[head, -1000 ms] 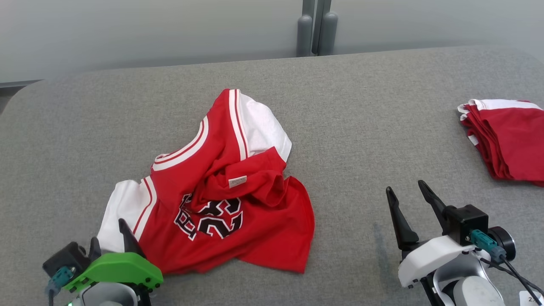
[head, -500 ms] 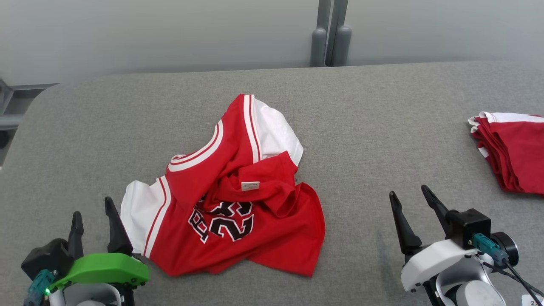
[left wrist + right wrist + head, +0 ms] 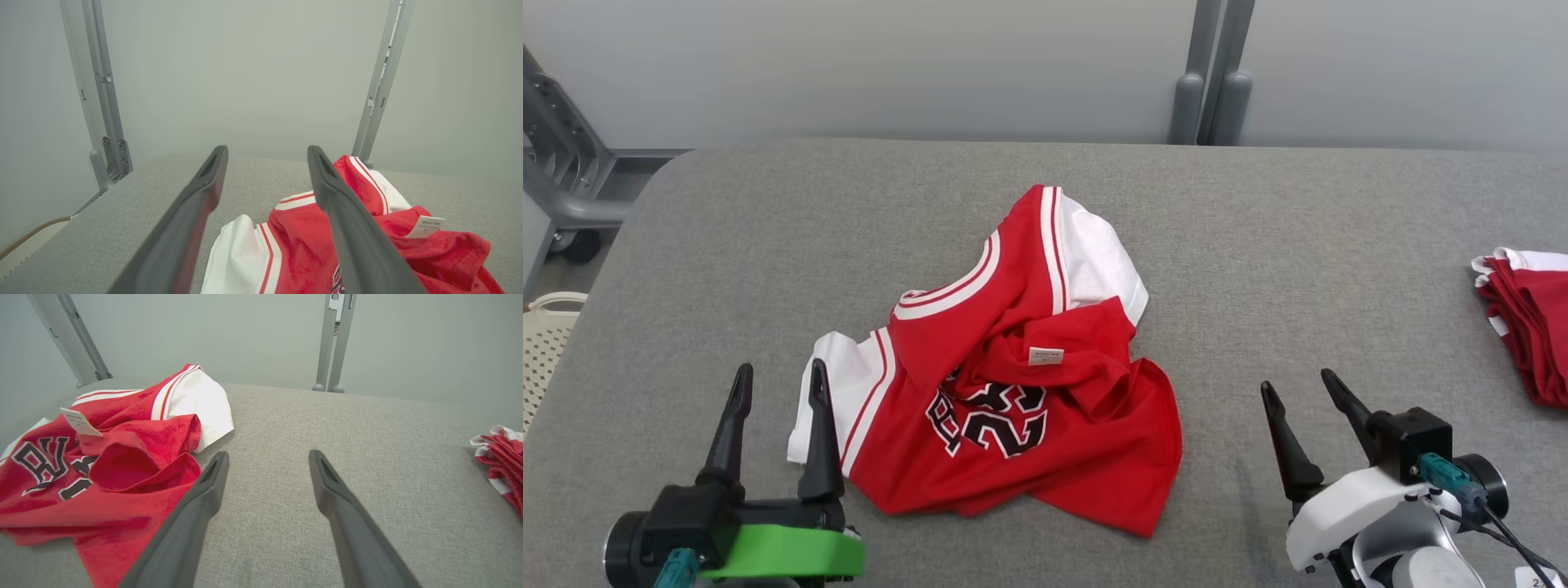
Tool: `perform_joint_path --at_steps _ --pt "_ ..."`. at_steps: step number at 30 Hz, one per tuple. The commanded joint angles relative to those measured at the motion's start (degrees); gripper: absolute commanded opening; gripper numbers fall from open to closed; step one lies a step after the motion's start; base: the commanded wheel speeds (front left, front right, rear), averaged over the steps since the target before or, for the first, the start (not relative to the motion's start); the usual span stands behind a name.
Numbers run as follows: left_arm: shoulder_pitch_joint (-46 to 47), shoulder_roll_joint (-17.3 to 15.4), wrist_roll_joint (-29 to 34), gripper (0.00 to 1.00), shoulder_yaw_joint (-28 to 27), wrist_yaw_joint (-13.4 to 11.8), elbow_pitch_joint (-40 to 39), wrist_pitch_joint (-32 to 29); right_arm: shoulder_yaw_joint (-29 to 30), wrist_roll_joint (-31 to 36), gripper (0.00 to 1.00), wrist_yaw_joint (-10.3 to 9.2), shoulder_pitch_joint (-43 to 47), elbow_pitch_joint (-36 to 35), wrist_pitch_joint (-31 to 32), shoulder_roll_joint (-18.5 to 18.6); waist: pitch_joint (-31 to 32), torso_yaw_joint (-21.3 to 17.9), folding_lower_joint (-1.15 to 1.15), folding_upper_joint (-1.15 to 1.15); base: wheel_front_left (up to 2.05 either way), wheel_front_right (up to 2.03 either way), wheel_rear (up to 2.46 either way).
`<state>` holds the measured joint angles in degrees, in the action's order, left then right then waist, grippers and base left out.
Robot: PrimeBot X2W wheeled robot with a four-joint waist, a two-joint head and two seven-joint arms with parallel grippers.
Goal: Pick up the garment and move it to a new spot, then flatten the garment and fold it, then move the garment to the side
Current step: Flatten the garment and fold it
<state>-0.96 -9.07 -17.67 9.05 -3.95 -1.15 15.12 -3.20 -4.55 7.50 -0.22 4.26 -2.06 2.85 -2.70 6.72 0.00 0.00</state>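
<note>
Presently, at the far left edge, a pale perforated basket [image 3: 543, 343] sits beside the grey fabric-covered desk [image 3: 768, 212]. My left hand [image 3: 780, 367], lower left, has its two dark fingers spread wide and holds nothing. It is poised by the white sleeve of the crumpled red-and-white jersey [image 3: 1013, 384], which lies bunched mid-frame on the desk. I judge I am not lined up to take that sleeve for the lift. My right hand [image 3: 1296, 380], lower right, is equally wide and empty, apart from the cloth, probably waiting for the hem. At the right edge, a stack of folded red garments [image 3: 1523, 327] likely marks where finished pieces go.
</note>
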Motion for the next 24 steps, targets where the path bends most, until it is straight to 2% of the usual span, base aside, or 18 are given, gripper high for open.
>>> perform_joint_path --at_steps 1,2,6,10,15,24 --pt "-2.1 1.0 2.2 1.0 -0.9 2.2 0.0 0.0 -0.6 -0.6 1.0 -0.03 0.9 0.2 0.6 0.1 0.6 1.2 0.0 0.0 0.0 0.0 0.0" --pt "-2.1 1.0 2.2 1.0 -0.9 2.2 0.0 0.0 -0.6 -0.6 1.0 -0.03 0.9 0.2 0.6 0.1 0.6 1.2 0.0 0.0 0.0 0.0 0.0" --pt "-4.2 2.3 5.1 1.0 -2.0 6.2 2.2 0.1 -1.9 -2.1 1.0 -0.03 1.9 1.1 2.8 0.1 1.2 2.4 0.0 0.0 0.0 0.0 0.0" --pt "-4.6 2.9 6.9 1.0 -2.8 8.3 4.5 0.0 -3.6 -4.6 1.0 -0.03 3.3 1.8 5.3 0.1 1.5 3.7 0.0 0.0 0.0 0.0 0.0" --pt "-3.2 3.6 8.1 1.0 -3.4 9.6 5.8 0.0 -5.8 -7.2 1.0 -0.03 4.0 3.2 7.8 0.1 1.1 5.1 0.0 0.0 0.0 0.0 0.0" --pt "-1.0 4.5 9.6 1.0 -2.9 10.7 7.0 0.1 -9.0 -7.9 1.0 -0.03 -1.1 9.0 10.4 0.1 -1.2 6.8 0.0 0.0 0.0 0.0 0.0"
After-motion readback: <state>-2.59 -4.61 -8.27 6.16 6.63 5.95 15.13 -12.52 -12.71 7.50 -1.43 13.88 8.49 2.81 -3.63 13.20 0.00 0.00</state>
